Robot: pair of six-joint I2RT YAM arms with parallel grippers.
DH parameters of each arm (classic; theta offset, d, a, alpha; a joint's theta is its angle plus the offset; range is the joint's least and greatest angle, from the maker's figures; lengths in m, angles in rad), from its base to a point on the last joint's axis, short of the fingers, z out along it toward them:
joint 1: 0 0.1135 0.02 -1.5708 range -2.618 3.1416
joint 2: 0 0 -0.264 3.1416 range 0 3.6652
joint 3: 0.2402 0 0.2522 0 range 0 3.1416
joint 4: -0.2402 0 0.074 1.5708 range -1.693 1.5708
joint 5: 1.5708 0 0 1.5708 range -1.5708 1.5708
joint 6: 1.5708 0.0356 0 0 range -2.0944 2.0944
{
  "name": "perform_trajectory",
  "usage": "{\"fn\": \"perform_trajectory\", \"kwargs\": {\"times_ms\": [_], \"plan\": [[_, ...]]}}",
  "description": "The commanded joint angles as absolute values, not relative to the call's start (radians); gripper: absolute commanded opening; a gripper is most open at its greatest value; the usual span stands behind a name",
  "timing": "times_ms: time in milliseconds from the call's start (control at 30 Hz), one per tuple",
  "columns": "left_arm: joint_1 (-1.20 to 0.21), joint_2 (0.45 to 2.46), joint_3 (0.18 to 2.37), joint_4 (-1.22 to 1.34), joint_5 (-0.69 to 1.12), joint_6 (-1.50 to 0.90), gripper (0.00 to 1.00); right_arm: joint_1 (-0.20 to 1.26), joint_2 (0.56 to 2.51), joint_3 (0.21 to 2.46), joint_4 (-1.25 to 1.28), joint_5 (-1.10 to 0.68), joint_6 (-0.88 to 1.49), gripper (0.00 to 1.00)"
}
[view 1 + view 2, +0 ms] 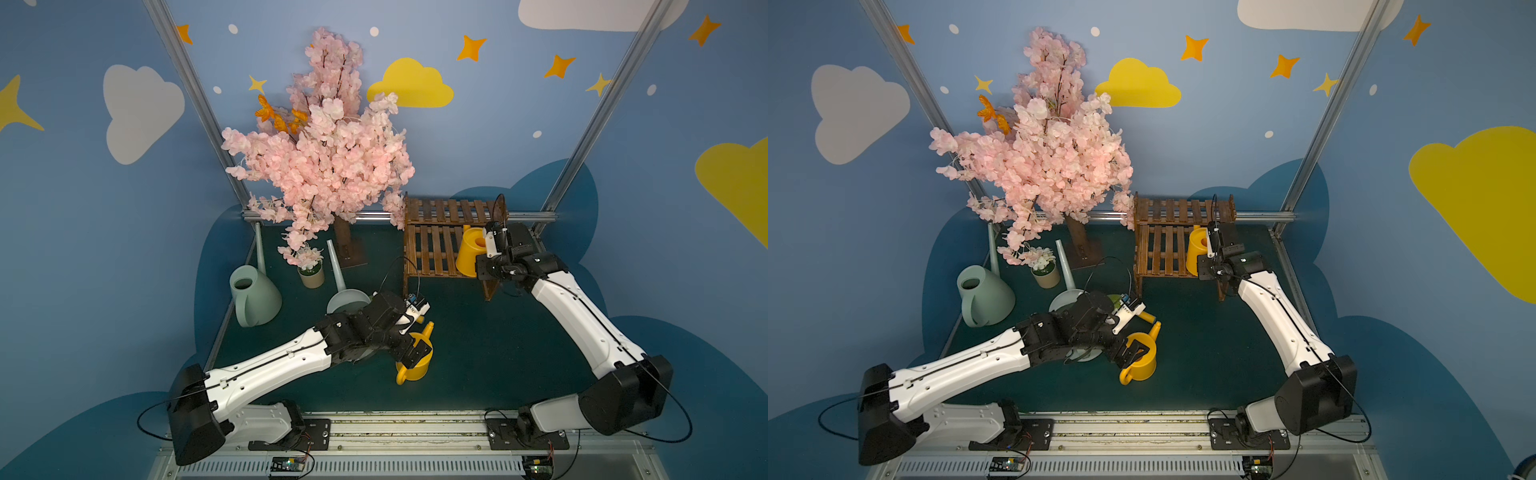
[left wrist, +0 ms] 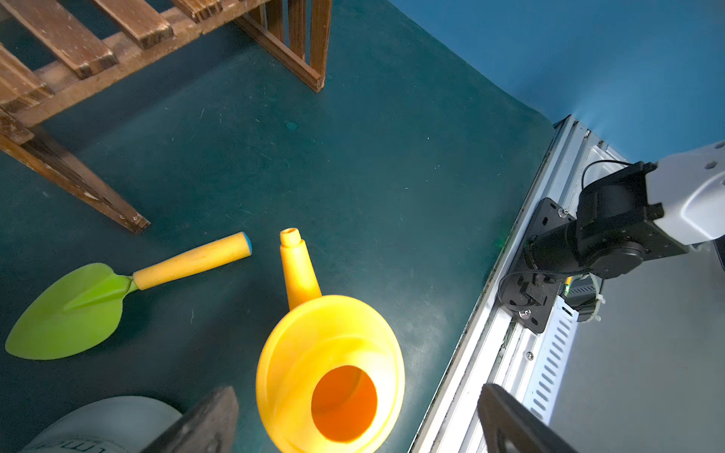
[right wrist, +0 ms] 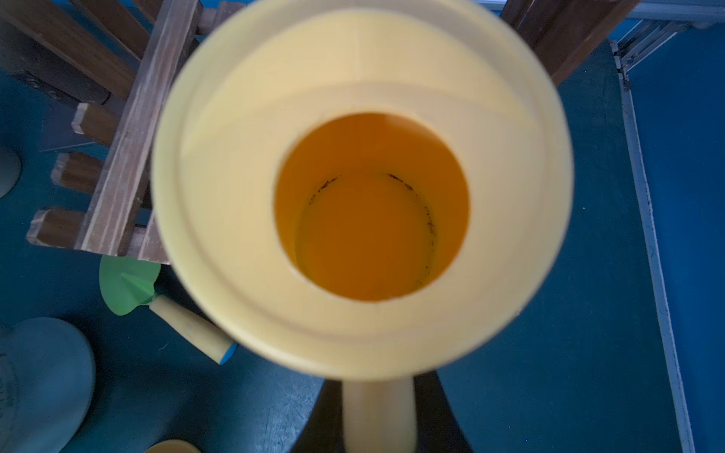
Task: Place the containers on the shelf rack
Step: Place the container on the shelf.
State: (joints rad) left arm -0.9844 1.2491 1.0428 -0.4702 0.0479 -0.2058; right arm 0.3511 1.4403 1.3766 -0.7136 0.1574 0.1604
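Nearest the rail, the left gripper [image 1: 1136, 348] hangs with its jaws spread wide over a small yellow watering can [image 1: 415, 370] standing upright on the green mat [image 1: 478, 353], its short spout aimed toward the rack. A green trowel [image 2: 78, 310] with a yellow handle lies just beside that spout. Behind the left arm, a blue-grey watering can [image 1: 347, 299] is half hidden, its long spout pointing away. A larger green-grey watering can [image 1: 253, 297] stands further left, and a small pot of pink flowers [image 1: 311, 274] sits between the two long spouts. At the back right, the right gripper [image 1: 491, 248] is clamped on the handle of a second yellow watering can [image 1: 467, 253], held at the right end of the lower tier of the wooden shelf rack [image 1: 432, 249]. Whether its base touches the slats cannot be told. The upper tier holds nothing, and an artificial cherry tree [image 1: 324, 145] rises beside it. The placing looks best done by lowering the can until its base sits flat across the slats, keeping it to that end so a second can fits alongside, and letting go only once it stands steady. No brand or label can be read. Faint raised lettering on the blue-grey can, seen from the left wrist, is cropped and illegible.
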Motion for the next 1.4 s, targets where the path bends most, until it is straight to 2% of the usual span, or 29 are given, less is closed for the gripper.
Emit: {"fn": "perform_trajectory", "kwargs": {"times_ms": [0,167,500,900,1300,1367], "plan": [[-0.987,1.247,1.029,-0.471,0.036,-0.192,1.0,0.348,1.474,1.398,-0.724,0.183,0.155,0.01],[-0.988,1.241,1.018,-0.476,0.034,-0.195,1.0,0.349,1.501,1.4,-0.723,0.189,0.156,0.03],[-0.987,1.225,1.002,-0.509,0.033,-0.198,1.0,0.348,1.527,1.394,-0.723,0.192,0.167,0.21],[-1.019,1.221,1.012,-0.61,0.032,-0.202,0.99,0.349,1.448,1.378,-0.729,0.184,0.211,0.53],[-1.093,1.231,1.027,-0.72,-0.038,-0.215,0.97,0.348,1.257,1.281,-0.678,0.223,0.236,0.93],[-1.104,1.242,1.029,-0.73,-0.058,-0.225,0.97,0.348,1.221,1.264,-0.674,0.232,0.236,0.96]]}}
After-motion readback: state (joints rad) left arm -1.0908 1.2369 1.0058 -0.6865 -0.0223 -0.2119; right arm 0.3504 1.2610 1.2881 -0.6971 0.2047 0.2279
